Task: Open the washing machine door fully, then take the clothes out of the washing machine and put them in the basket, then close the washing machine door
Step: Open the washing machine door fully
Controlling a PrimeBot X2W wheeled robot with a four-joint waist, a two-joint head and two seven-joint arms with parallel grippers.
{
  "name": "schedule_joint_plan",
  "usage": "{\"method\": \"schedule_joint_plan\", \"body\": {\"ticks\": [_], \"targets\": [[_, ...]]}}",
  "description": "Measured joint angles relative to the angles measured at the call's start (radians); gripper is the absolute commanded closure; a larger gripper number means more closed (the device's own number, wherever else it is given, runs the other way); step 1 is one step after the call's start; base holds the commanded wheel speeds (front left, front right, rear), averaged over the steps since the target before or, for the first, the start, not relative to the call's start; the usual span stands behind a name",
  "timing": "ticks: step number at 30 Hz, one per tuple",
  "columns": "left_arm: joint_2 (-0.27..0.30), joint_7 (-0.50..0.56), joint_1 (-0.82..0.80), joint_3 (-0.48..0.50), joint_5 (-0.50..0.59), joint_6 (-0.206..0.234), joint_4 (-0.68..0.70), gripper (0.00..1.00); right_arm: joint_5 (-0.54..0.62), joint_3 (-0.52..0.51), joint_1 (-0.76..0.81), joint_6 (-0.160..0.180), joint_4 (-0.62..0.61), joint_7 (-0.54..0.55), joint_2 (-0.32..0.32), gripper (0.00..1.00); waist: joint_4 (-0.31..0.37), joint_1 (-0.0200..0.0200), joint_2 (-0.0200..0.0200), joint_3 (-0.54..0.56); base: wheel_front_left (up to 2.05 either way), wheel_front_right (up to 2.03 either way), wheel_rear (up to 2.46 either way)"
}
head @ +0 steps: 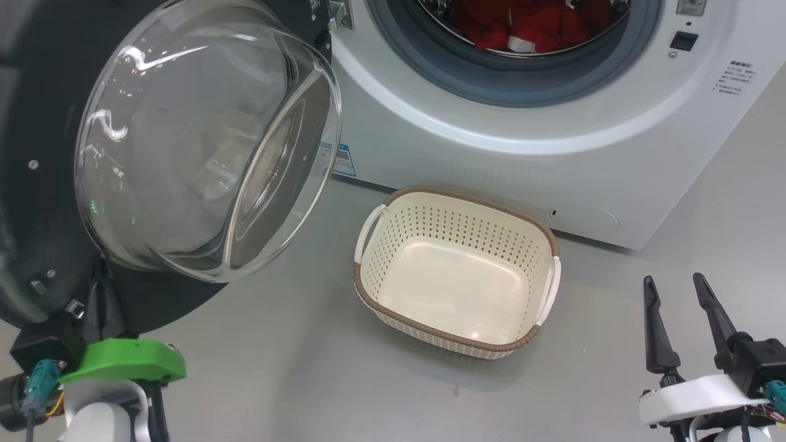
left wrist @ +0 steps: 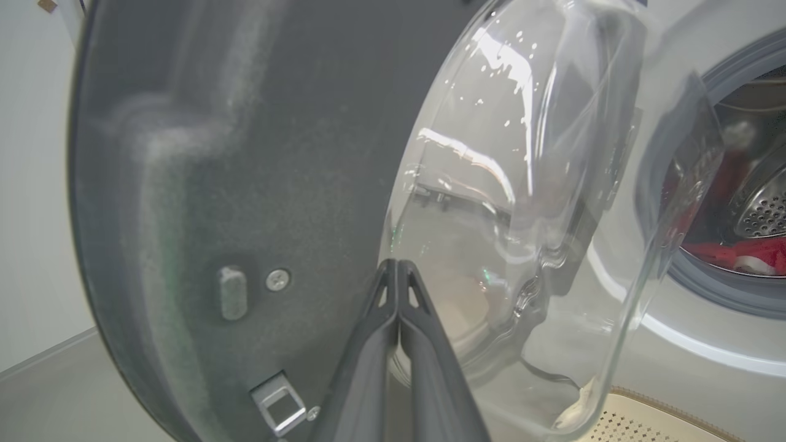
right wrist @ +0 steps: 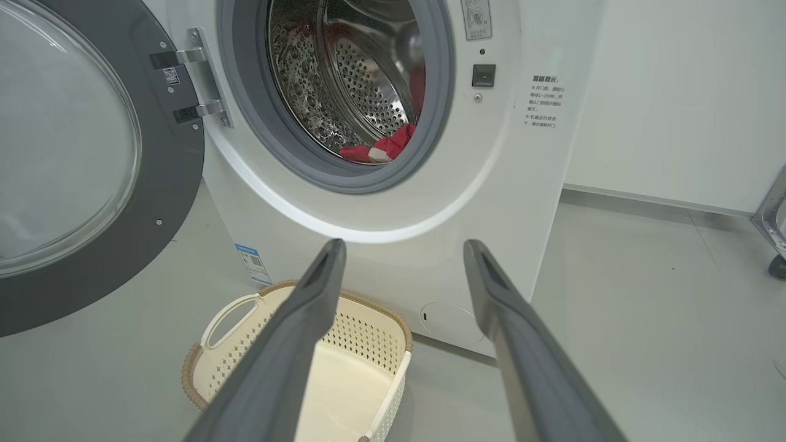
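1 door [head: 37, 123], swung open left of the washing machine [head: 552, 153]. Clothes [head: 528, 24], red, inside its drum [right wrist: 368, 80]. 1 basket [head: 454, 196] on the floor [head: 307, 368] just before it. My left tool [left wrist: 398, 264] pinched shut by the door; right tool [head: 674, 282] wide.

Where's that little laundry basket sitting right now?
In the head view the empty basket sits on the floor at centre, just in front of the washing machine and right of the open washing machine door.
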State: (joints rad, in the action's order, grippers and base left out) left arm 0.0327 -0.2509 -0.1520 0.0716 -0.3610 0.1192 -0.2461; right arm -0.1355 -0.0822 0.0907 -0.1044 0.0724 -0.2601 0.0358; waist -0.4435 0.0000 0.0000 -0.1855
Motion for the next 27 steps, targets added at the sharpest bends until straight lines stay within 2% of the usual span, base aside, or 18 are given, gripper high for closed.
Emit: {"method": "schedule_joint_plan", "body": {"ticks": [10, 17, 25, 26, 27], "targets": [[-0.001, -0.001, 0.074, -0.093, 0.029, -0.003, 0.06, 1.0, -0.002, -0.003, 0.001, 0.0, 0.002, 0.0, 0.0, 0.0, -0.013, 0.0, 0.0, 0.02, 0.0, 0.0, 0.0], [0.002, -0.001, 0.133, -0.199, 0.036, -0.037, 0.077, 1.0, -0.004, 0.018, 0.0, 0.0, 0.009, 0.0, 0.0, 0.0, -0.004, 0.0, 0.0, 0.025, 0.0, 0.0, 0.0], [0.003, -0.001, 0.157, -0.307, 0.03, -0.064, 0.094, 1.0, -0.02, 0.041, -0.001, 0.0, 0.018, 0.0, 0.0, 0.0, 0.039, 0.0, 0.0, 0.036, 0.0, 0.0, 0.0], [0.003, -0.001, 0.157, -0.316, 0.023, -0.064, 0.095, 0.95, -0.028, 0.046, -0.001, 0.0, 0.019, 0.0, 0.0, 0.0, 0.046, 0.0, 0.0001, 0.038, 0.0, 0.0, 0.0], [0.004, -0.001, 0.157, -0.325, 0.016, -0.065, 0.094, 0.73, -0.035, 0.05, -0.001, 0.0, 0.02, 0.0, 0.0, 0.0, 0.053, 0.0, 0.0, 0.039, 0.0, 0.0, 0.0]]}}
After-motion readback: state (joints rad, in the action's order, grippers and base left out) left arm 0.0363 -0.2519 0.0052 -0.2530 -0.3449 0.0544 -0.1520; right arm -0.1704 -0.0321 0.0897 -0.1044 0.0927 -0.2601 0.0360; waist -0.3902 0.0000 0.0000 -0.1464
